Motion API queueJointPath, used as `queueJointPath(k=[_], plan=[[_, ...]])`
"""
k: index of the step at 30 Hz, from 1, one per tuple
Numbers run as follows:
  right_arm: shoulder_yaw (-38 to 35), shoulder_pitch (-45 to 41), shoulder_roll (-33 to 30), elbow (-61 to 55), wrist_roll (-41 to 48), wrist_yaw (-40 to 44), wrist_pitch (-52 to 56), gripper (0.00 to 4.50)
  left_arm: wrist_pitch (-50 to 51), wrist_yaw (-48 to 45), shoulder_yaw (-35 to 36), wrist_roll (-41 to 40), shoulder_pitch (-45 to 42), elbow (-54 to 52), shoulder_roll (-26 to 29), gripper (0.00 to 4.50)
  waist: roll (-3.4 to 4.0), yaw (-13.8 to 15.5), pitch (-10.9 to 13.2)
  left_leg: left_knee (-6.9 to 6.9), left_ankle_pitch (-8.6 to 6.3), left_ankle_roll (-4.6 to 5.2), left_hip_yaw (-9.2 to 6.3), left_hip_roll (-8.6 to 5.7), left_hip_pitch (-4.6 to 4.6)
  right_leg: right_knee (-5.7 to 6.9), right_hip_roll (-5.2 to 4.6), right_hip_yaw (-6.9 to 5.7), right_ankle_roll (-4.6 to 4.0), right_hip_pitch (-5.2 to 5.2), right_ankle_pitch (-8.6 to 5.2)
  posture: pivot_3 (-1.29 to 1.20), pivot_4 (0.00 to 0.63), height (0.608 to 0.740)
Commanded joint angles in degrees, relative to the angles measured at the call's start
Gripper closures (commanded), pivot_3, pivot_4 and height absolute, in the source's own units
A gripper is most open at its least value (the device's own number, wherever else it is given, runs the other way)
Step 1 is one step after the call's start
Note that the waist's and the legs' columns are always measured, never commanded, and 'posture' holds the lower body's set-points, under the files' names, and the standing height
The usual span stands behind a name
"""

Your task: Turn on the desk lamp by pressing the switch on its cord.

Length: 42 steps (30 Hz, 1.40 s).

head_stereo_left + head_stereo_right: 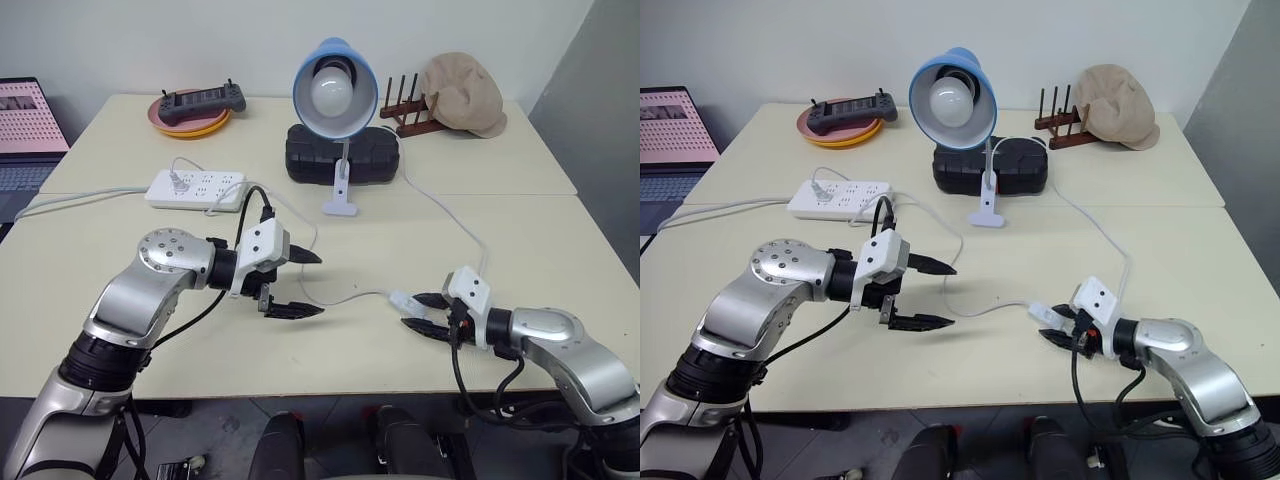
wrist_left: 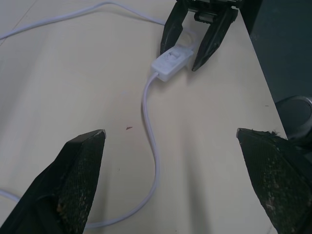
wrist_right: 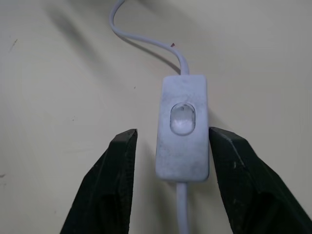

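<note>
The desk lamp, with its light-blue shade and round white bulb, stands clipped at the back middle of the table, and the bulb looks unlit. Its thin white cord runs forward to the small white switch, which lies flat near the table's front right. My right gripper has closed in on the switch's two long sides, leaving the rocker button bare on top. One finger presses its side and the other is a sliver off. My left gripper hovers wide open and holds nothing, to the left of the switch and pointing towards it.
A white power strip lies at the left, and a black case sits behind the lamp's base. At the back are a plate with a game controller, a wooden rack and a beige hat. A laptop sits at the far left.
</note>
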Motion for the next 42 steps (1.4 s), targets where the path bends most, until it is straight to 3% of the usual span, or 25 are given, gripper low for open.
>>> queueJointPath(k=[1, 2, 10, 13, 18, 20, 23, 25, 29, 42], plan=[[-0.9, 0.4, -1.35, 0.08, -0.83, 1.45, -2.01, 3.21, -0.26, -0.03, 1.05, -0.14, 0.13, -1.89, 0.6, 0.0, 0.0, -0.01, 0.0, 0.0, 0.0, 0.0, 0.0, 0.0, 0.0, 0.0, 0.0, 0.0, 0.0, 0.0, 0.0, 0.0, 0.15, 0.74], [-0.92, 0.41, -1.46, 0.25, -1.03, 1.61, -2.2, 3.39, -0.25, -0.03, 1.09, -0.14, 0.15, -1.9, 0.62, 0.0, 0.0, 0.0, 0.0, 0.0, 0.0, 0.0, 0.0, 0.0, 0.0, 0.0, 0.0, 0.0, 0.0, 0.0, 0.0, 0.0, 0.15, 0.74], [-0.44, -1.45, -1.45, 1.94, -2.59, 2.43, -4.33, 3.4, 2.71, 2.05, 2.44, -2.07, 0.64, -2.31, -0.32, 0.0, 0.0, -0.01, 0.0, 0.01, 0.0, 0.0, 0.0, 0.0, 0.0, 0.01, 0.0, 0.0, 0.0, 0.0, 0.0, 0.0, 0.15, 0.74], [-0.48, -6.33, 1.19, 1.33, -2.32, 0.77, -3.18, 3.4, 24.08, 10.22, 10.63, -17.6, -0.4, -3.03, -4.87, 0.0, 0.0, -0.17, 0.0, 0.02, 0.0, 0.0, 0.0, 0.0, 0.01, 0.04, 0.0, 0.01, 0.01, 0.0, 0.01, 0.0, 0.15, 0.74], [0.16, -12.95, 4.99, 1.83, -3.11, -1.71, -2.55, 3.4, 43.95, 23.65, 20.0, -35.92, 3.18, -8.22, -11.2, 0.0, 0.0, -0.51, 0.0, 0.14, 0.0, 0.01, -0.12, 0.04, 0.01, 0.16, 0.06, -0.04, 0.03, 0.0, 0.01, 0.0, 0.15, 0.74], [0.94, -15.7, 7.29, 1.85, -3.32, -2.94, -2.73, 3.4, 48.87, 34.16, 24.11, -45.77, 6.09, -9.3, -17.58, 0.0, 0.01, -0.51, 0.0, 0.13, 0.0, 0.01, -0.11, 0.04, 0.01, 0.15, 0.04, -0.02, 0.03, 0.02, 0.01, 0.0, 0.15, 0.74], [1.49, -16.78, 8.51, 1.96, -4.13, -3.76, -3.34, 3.4, 49.52, 44.52, 26.15, -51.44, 7.65, -9.38, -23.71, 0.0, -0.01, -0.23, 0.0, 0.14, 0.0, 0.0, -0.14, 0.03, -0.01, 0.15, 0.02, -0.05, 0.02, 0.04, 0.04, 0.0, 0.15, 0.74], [1.74, -17.05, 8.84, 1.91, -4.35, -3.69, -3.79, 3.4, 48.26, 49.66, 26.39, -53.55, 7.76, -8.62, -26.71, 0.0, -0.01, 0.3, -0.01, 0.15, 0.01, 0.0, -0.21, 0.02, 0.0, 0.21, 0.02, -0.1, -0.03, 0.04, 0.07, 0.0, 0.15, 0.74], [2.26, -17.77, 10.43, 0.41, -2.89, -3.49, -2.93, 3.4, 44.46, 52.76, 22.44, -47.41, 8.05, -8.45, -29.54, 0.0, -0.02, 0.2, -0.02, 0.39, 0.01, 0.0, -0.17, -0.05, 0.04, 0.42, -0.01, -0.03, -0.02, 0.07, 0.05, 0.0, 0.15, 0.74], [2.01, -16.97, 10.51, -3.1, 0.72, -1.79, -1.14, 3.4, 38.82, 51.16, 20.26, -44.12, 4.72, -1.7, -31.03, 0.0, -0.03, 0.05, -0.02, 0.47, 0.0, 0.0, -0.16, -0.05, 0.07, 0.53, 0.04, -0.02, -0.02, 0.07, 0.01, 0.0, 0.15, 0.74]])
